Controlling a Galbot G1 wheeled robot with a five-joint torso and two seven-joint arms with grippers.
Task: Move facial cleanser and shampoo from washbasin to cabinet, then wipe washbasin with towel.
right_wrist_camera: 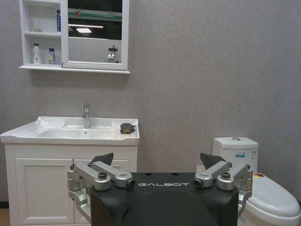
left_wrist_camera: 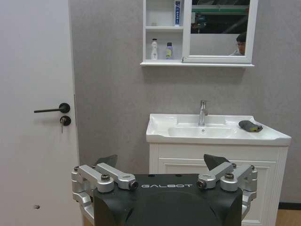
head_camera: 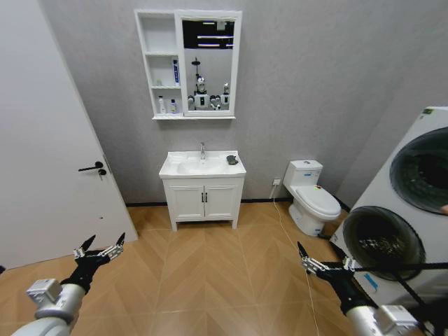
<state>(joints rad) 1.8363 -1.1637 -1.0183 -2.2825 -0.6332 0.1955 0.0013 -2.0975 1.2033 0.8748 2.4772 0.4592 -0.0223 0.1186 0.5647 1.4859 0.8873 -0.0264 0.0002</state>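
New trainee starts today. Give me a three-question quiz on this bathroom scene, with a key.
1. True or false: the towel lies on the washbasin rim.
2. Where do the two small bottles stand? A) beside the faucet B) on the cabinet bottom shelf C) on the toilet
3. Fill in: the left gripper and right gripper are both ____.

Key: 1 true; 2 B; 3 open.

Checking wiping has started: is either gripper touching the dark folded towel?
Apart. Head view: left gripper and right gripper hang over floor; dark folded towel lies on white ceramic washbasin.
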